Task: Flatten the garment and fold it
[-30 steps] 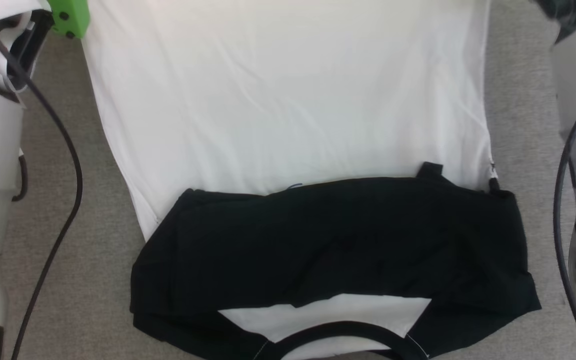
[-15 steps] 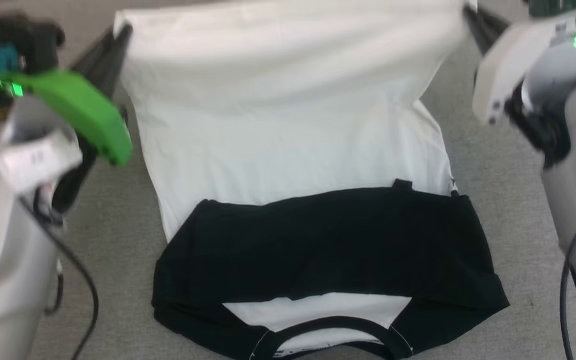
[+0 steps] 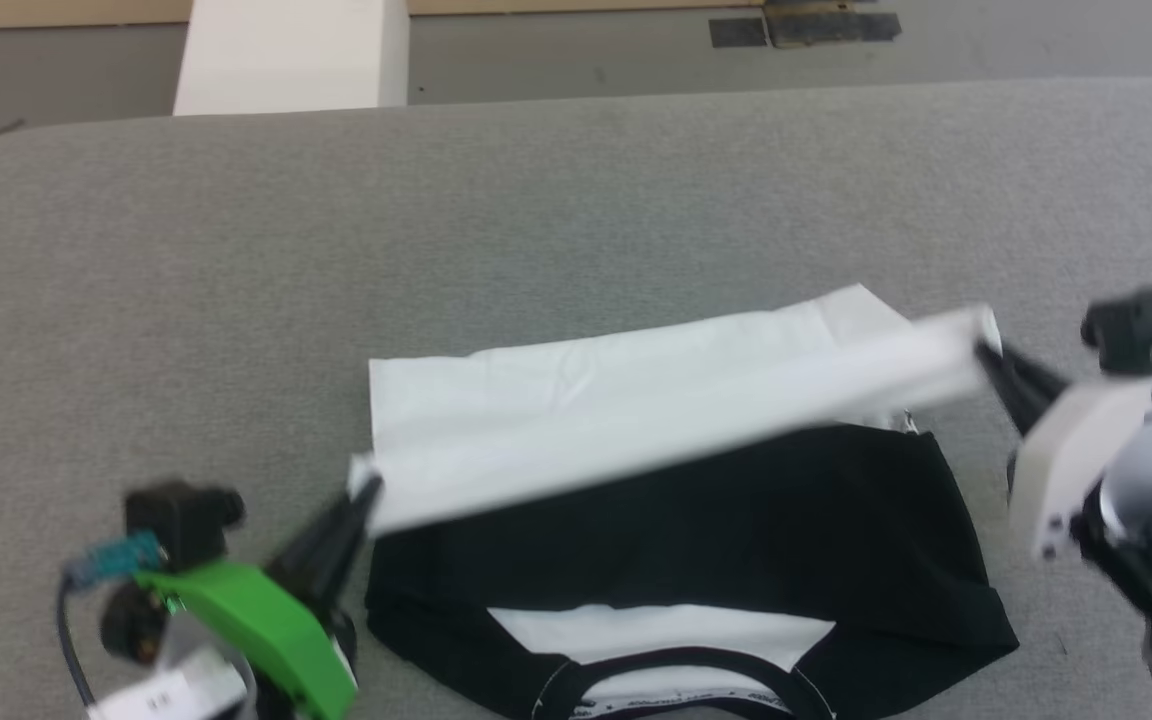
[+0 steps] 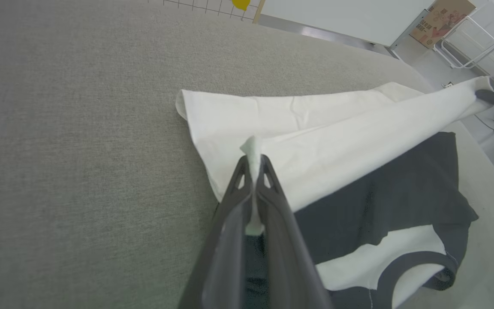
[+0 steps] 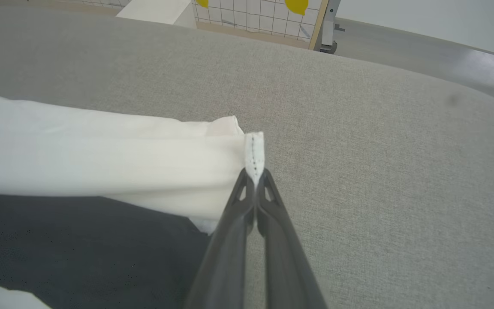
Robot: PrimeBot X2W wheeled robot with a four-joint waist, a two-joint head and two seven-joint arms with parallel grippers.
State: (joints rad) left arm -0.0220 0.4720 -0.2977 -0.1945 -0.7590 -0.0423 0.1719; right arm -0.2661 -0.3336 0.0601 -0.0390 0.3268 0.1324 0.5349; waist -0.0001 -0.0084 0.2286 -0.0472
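Grey cloth covers the wide padded surface (image 3: 576,200), and beyond its far edge I see bare floor (image 3: 556,40) and a white block (image 3: 291,55). On the near half of the surface lies the garment (image 3: 576,380), collar end towards the robot. Its black sleeves (image 3: 676,530) are already folded in across the upper body and form a dark band. The black neckband (image 3: 676,665) sits at the near edge, with a strip of white between it and the sleeves. The white body beyond looks smooth, with only faint creases, so I judge the flattening and the sleeve folds done.

The fold of the lower half is under way. The left end effector (image 3: 364,492) is clamped tight on one corner of the hem (image 3: 676,425); in the left wrist view a nub of white cloth pokes out past its tips. The right end effector (image 3: 984,350) is pinched together on the other corner, with a line of stitching showing just above its tips. Between them the hem hangs taut in the air, raised above the sleeves, while the cloth behind it doubles back on itself along a crease on the far side.

What is left, as I read it, is to bring the hem down near the neckband, let go of both corners and smooth the top layer. Whether another fold is needed after that I cannot tell.
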